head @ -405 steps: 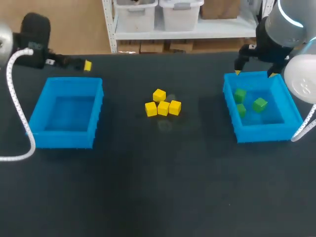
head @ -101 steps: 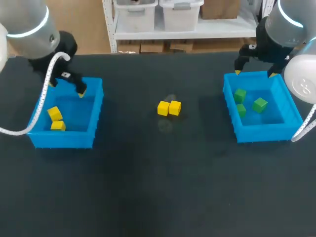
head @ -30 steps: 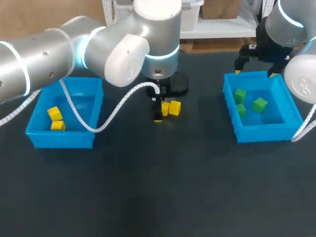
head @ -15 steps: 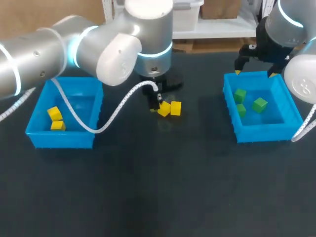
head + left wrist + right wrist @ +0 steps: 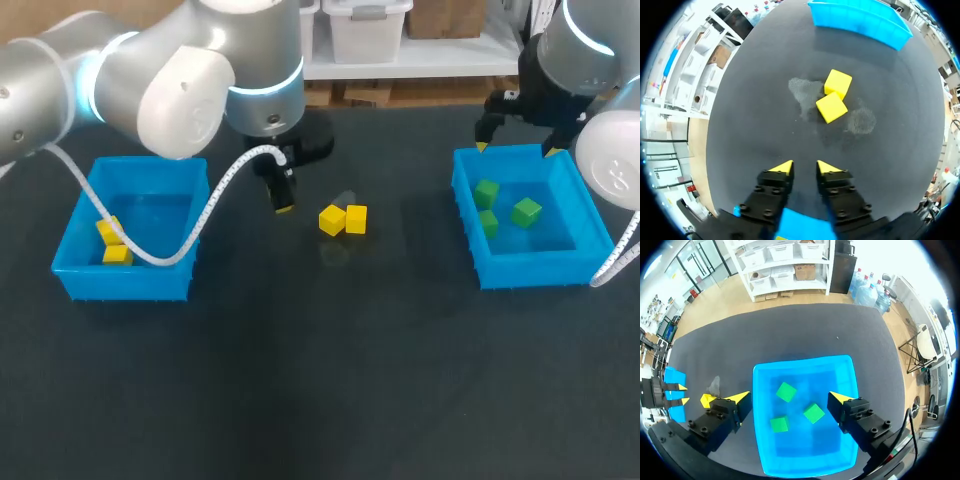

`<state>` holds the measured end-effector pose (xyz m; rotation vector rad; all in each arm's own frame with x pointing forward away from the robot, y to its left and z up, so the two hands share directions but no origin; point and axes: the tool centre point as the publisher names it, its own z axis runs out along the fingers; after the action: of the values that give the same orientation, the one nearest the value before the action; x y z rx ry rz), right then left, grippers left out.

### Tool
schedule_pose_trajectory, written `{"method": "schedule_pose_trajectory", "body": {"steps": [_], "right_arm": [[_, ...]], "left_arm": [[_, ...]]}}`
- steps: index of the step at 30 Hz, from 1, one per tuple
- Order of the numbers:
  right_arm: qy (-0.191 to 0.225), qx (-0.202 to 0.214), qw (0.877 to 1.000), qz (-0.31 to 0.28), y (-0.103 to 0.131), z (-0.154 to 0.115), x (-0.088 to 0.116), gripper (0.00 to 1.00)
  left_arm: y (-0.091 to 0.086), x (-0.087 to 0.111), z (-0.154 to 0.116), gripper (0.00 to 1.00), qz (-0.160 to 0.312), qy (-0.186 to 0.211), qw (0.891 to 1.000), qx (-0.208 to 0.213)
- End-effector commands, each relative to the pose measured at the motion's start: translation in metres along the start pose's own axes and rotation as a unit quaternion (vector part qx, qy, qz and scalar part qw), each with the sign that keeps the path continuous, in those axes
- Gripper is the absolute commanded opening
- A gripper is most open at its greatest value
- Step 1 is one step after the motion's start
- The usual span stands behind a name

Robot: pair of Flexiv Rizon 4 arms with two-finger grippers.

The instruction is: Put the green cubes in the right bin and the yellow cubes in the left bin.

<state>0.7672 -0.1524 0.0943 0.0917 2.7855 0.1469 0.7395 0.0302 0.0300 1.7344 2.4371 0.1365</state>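
Since half a second ago, the nearer of the two loose yellow cubes (image 5: 333, 221) sits turned out of square, touching its neighbour (image 5: 356, 218) at mid worktop (image 5: 320, 380). The left end effector (image 5: 284, 205) has drawn away from them toward the left bin (image 5: 130, 285). It carries nothing. Its fingers stand close together with only a narrow gap between them, and the left wrist view shows bare worktop in that gap. The skewed cube and the empty fingers suggest a grasp that slipped, so the pair probably lies where it does because it was nudged rather than picked.

Two yellow cubes (image 5: 112, 243) already lie in the left bin, against its left wall. Three green cubes (image 5: 527, 211) lie in the right bin (image 5: 530, 272), so the green half of the task looks finished. That would explain why the right end effector (image 5: 515, 150) hovers over that bin's far rim, fingers spread wide and holding nothing.

The two loose yellow cubes are what remains. With them touching, a clean grip on one may need an approach from its free sides.

No readable label or writing shows on the cubes, the bins or the worktop.
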Motion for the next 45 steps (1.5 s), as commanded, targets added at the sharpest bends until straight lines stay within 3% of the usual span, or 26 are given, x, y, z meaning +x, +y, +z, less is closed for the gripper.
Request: {"method": "schedule_pose_trajectory", "body": {"steps": [1, 12, 19, 34, 35, 36, 45], "right_arm": [[-0.003, 0.001, 1.000, 0.001, 0.000, -0.001, 0.002, 1.00], [-0.003, 0.001, 1.000, 0.001, 0.000, -0.001, 0.002, 1.00], [-0.003, 0.001, 1.000, 0.001, 0.000, -0.001, 0.002, 1.00], [-0.003, 0.001, 1.000, 0.001, 0.000, -0.001, 0.002, 1.00], [-0.003, 0.001, 1.000, 0.001, 0.000, -0.001, 0.002, 1.00], [-0.003, 0.001, 1.000, 0.001, 0.000, -0.001, 0.002, 1.00], [-0.003, 0.001, 1.000, 0.001, 0.000, -0.001, 0.002, 1.00]], "left_arm": [[-0.005, -0.010, 0.000, 1.00, -0.001, 0.000, 1.000, 0.001], [-0.028, -0.054, -0.004, 1.00, 0.002, -0.018, 0.999, 0.038], [-0.028, -0.066, 0.011, 1.00, -0.011, -0.010, 0.998, 0.055], [-0.025, -0.080, 0.039, 1.00, -0.038, 0.028, 0.998, 0.047], [-0.025, -0.081, 0.039, 0.33, -0.043, 0.028, 0.998, 0.044], [-0.026, -0.081, 0.040, 0.00, -0.044, 0.029, 0.998, 0.045], [-0.030, -0.077, 0.038, 0.00, -0.053, 0.032, 0.997, 0.046]]}}
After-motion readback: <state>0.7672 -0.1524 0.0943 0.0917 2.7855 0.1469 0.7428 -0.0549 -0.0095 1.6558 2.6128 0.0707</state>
